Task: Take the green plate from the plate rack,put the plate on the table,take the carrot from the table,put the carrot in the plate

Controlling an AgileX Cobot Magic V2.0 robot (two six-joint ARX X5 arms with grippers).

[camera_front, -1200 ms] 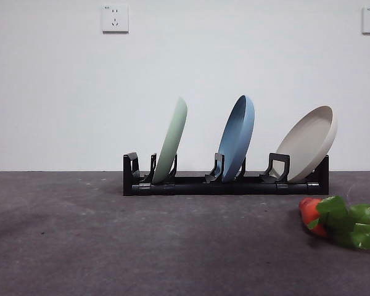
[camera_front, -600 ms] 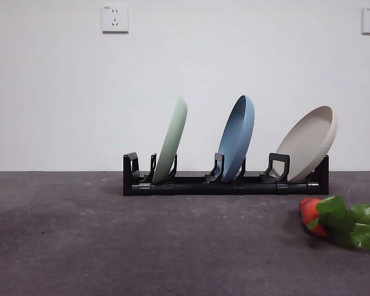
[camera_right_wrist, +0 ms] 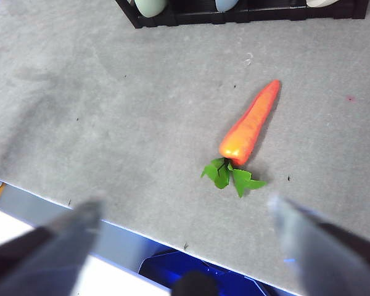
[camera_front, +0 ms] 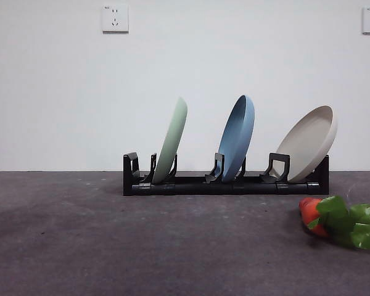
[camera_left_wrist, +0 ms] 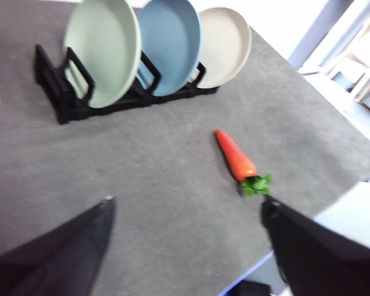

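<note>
The green plate [camera_front: 172,141] stands on edge in the left slot of the black plate rack [camera_front: 225,184], also seen in the left wrist view [camera_left_wrist: 103,51]. The carrot [camera_front: 313,216] lies on the table [camera_front: 142,246] at the front right, leaves toward the camera; it shows in the left wrist view [camera_left_wrist: 235,155] and the right wrist view [camera_right_wrist: 249,122]. My left gripper [camera_left_wrist: 185,206] is open, high above the table in front of the rack. My right gripper [camera_right_wrist: 185,209] is open above the table's near edge, just short of the carrot. Neither shows in the front view.
A blue plate [camera_front: 237,137] stands in the rack's middle slot and a beige plate [camera_front: 307,143] leans in the right slot. The white wall behind carries two sockets [camera_front: 115,18]. The table's edge [camera_right_wrist: 111,219] runs close under my right gripper.
</note>
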